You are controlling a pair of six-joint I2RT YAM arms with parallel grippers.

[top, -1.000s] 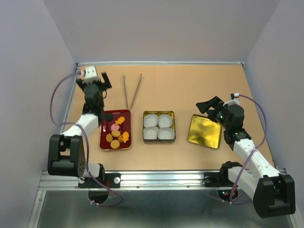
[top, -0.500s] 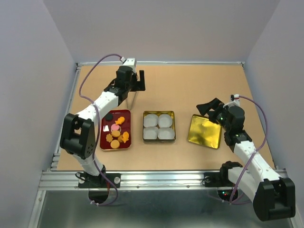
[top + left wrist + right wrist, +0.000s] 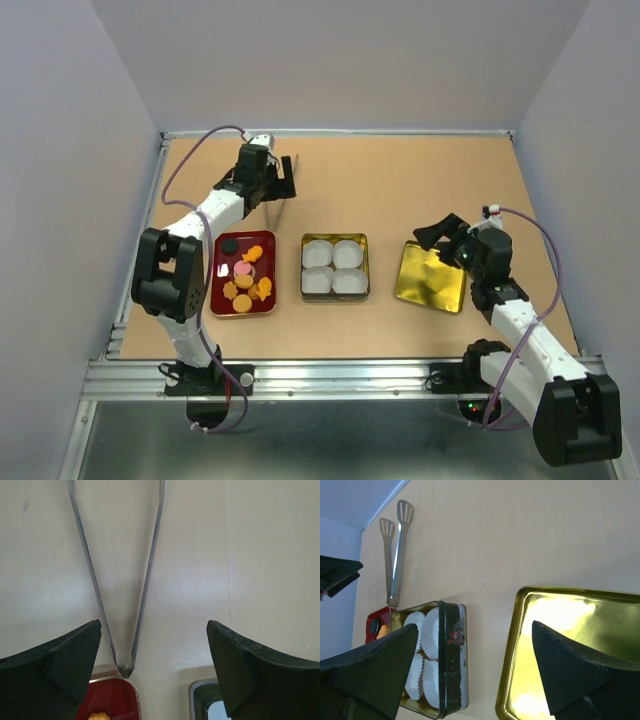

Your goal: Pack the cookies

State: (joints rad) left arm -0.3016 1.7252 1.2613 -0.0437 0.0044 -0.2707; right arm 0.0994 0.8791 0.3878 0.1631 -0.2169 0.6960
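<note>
Lying loose on a red tray [image 3: 214,292] toward the left edge of the table [image 3: 400,180], the cookies [image 3: 247,276] are mostly orange, with pink ones and a single dark one at the tray's far end. Just right of the tray stands an open tin [image 3: 335,297] holding four white paper cups [image 3: 320,253]; its gold lid [image 3: 432,277] lies beyond, nearer the right edge. Metal tongs [image 3: 148,570] lie behind the tray. The left gripper [image 3: 154,627] hovers over them, jaws wide, holding nothing. The right gripper [image 3: 437,228] hangs above the lid's far corner, equally wide and empty.
</note>
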